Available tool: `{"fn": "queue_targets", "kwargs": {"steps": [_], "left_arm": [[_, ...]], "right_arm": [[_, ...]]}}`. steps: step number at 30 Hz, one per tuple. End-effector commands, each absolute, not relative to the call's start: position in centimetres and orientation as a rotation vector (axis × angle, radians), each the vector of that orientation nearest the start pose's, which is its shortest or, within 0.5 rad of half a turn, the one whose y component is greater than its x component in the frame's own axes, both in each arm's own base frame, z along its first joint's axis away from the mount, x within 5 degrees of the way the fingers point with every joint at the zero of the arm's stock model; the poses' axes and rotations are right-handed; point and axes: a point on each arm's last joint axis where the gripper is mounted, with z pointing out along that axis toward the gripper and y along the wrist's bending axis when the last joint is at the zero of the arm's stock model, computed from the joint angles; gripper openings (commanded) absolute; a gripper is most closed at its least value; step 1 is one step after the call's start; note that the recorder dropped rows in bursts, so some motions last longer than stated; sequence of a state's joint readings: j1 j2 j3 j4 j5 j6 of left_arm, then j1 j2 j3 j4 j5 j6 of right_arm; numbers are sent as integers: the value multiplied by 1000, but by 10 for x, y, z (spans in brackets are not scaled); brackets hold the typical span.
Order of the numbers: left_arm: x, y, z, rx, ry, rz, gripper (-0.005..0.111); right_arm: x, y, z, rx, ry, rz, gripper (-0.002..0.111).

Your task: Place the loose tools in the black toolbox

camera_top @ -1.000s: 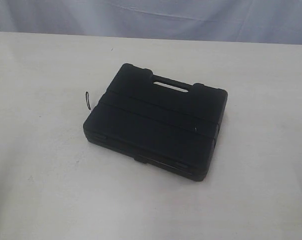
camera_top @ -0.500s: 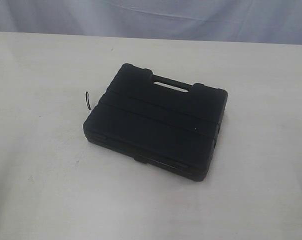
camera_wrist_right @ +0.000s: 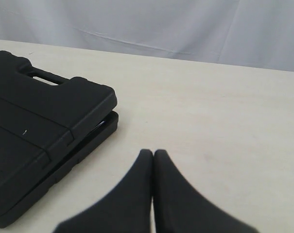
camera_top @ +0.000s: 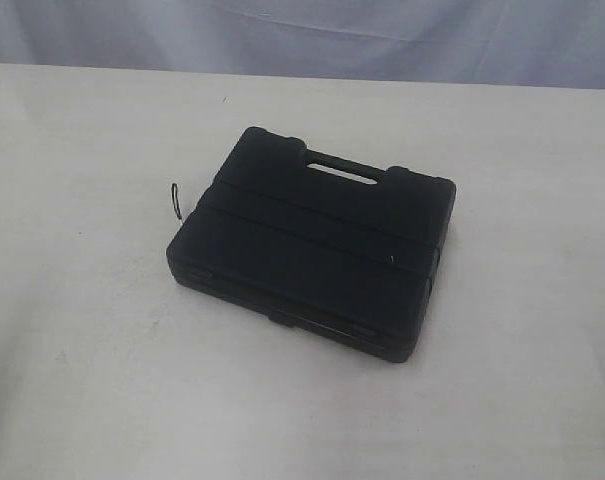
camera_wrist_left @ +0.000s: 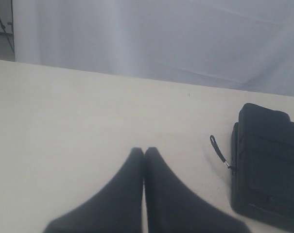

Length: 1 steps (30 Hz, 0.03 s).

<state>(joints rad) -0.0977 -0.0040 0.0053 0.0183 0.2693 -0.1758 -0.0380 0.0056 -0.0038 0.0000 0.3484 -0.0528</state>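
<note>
Evidently | toolbox [camera_top: 312,250] lid down, tools likely inside; strap [camera_top: 175,200] pokes out at its side | left gripper [camera_wrist_left: 144,151], right gripper [camera_wrist_right: 153,153]: clenched, empty, parked aside

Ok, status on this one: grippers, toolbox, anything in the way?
Left gripper shut, empty; right gripper shut, empty. Black toolbox lid down. Black strap loop pokes out beside it.

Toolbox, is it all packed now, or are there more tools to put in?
Nearly done, it seems. The toolbox lies closed on the table, with no loose tools showing around it. In hand: nothing; the left claw and right claw are shut, empty and away from the box. Left: a black strap pokes out at its side and may need tucking in.
</note>
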Motion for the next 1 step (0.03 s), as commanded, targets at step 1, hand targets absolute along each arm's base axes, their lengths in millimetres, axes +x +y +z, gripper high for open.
{"fn": "queue_targets", "kwargs": {"steps": [1], "left_arm": [[55, -5, 189, -55, 1757, -190, 0]], "right_arm": [[53, -2, 182, -3, 1830, -66, 0]]}}
